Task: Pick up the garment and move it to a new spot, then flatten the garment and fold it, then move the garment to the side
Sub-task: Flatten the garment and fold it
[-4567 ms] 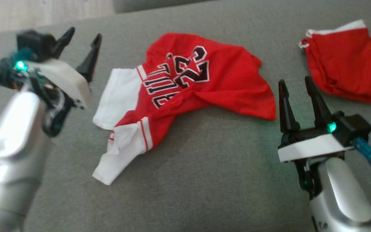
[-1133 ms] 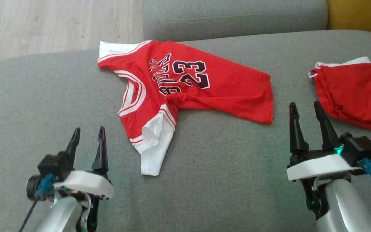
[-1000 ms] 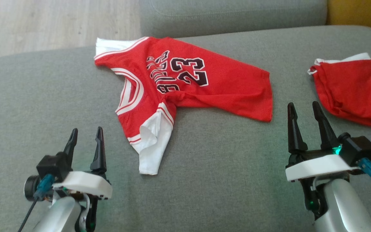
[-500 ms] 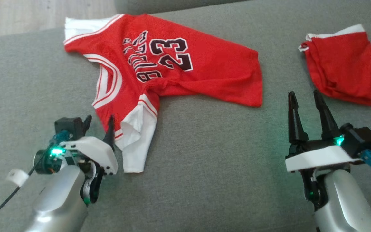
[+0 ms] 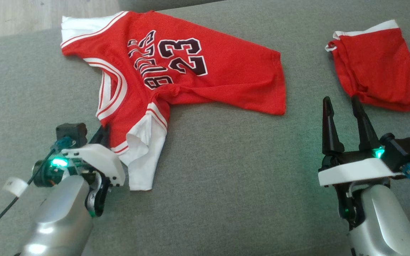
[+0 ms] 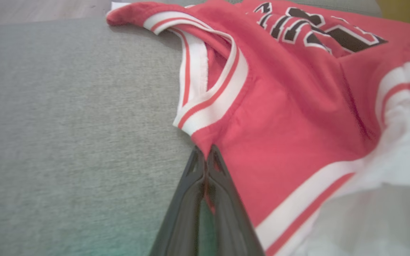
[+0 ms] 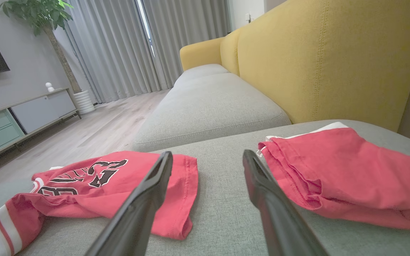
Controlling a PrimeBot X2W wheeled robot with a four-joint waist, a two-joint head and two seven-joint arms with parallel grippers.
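Red basketball jersey sprawls toward the sofa cushion's far edge; left gripper pinches its shoulder, right gripper spread.

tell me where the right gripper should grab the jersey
Probably the near hem corner of the jersey, approached from the robot's right: it lies flat and free, facing the open right gripper, opposite the shoulder the left gripper pinches.
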